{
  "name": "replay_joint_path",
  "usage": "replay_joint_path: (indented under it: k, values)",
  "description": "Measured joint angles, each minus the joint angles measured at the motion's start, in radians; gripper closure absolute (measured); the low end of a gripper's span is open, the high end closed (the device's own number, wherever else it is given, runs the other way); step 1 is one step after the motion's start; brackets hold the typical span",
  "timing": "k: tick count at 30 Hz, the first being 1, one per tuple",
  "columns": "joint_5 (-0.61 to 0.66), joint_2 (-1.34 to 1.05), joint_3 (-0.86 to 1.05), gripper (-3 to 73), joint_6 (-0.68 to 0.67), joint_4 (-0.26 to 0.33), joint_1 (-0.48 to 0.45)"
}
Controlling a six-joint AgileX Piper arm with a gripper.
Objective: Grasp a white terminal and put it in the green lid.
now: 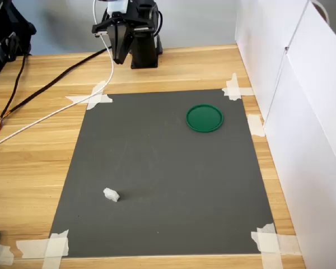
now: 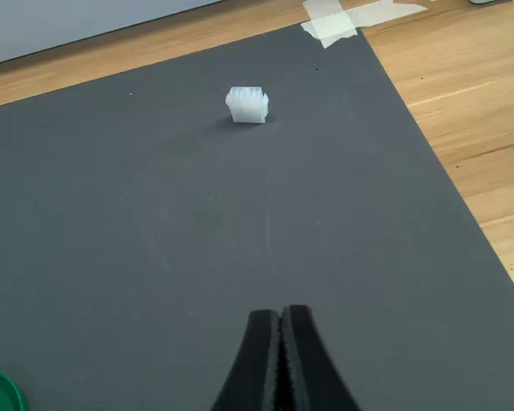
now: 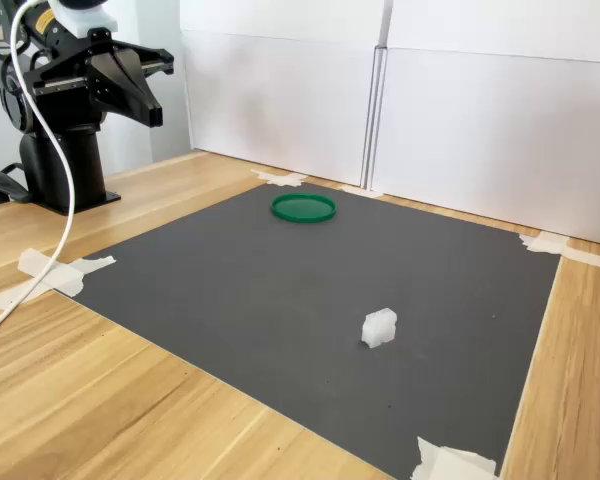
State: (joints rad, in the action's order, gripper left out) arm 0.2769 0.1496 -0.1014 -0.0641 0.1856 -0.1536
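Observation:
The white terminal point(image 1: 111, 195) point(image 2: 248, 104) point(image 3: 379, 327) lies alone on the dark grey mat, toward the first exterior view's lower left. The green lid point(image 1: 204, 118) point(image 3: 303, 208) rests flat on the mat near its far right corner in the first exterior view; only its edge point(image 2: 0, 392) shows in the wrist view. My gripper point(image 1: 119, 56) point(image 2: 280, 330) point(image 3: 150, 108) hangs raised above the table's far edge, beyond the mat, far from both. Its black fingers are pressed together with nothing between them.
The grey mat point(image 1: 168, 174) is taped at its corners to a wooden table point(image 1: 39, 140). White panels point(image 1: 302, 112) wall the first exterior view's right side. A white cable point(image 1: 50, 115) and a black cable point(image 1: 56, 78) cross the wood by the arm's base point(image 1: 143, 53).

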Motion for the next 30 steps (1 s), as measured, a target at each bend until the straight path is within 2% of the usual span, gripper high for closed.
replay_joint_path:
  k: [18,23,27,30]
  values:
    - [0.006,0.0,0.0,71.7,-0.014,0.0,0.0]
    - [0.108,0.07,-0.066,71.7,-0.061,0.0,0.0]
    - [0.203,0.215,-0.172,71.7,-0.073,0.0,0.0]
    - [0.221,0.346,-0.246,71.7,-0.078,0.0,0.0]
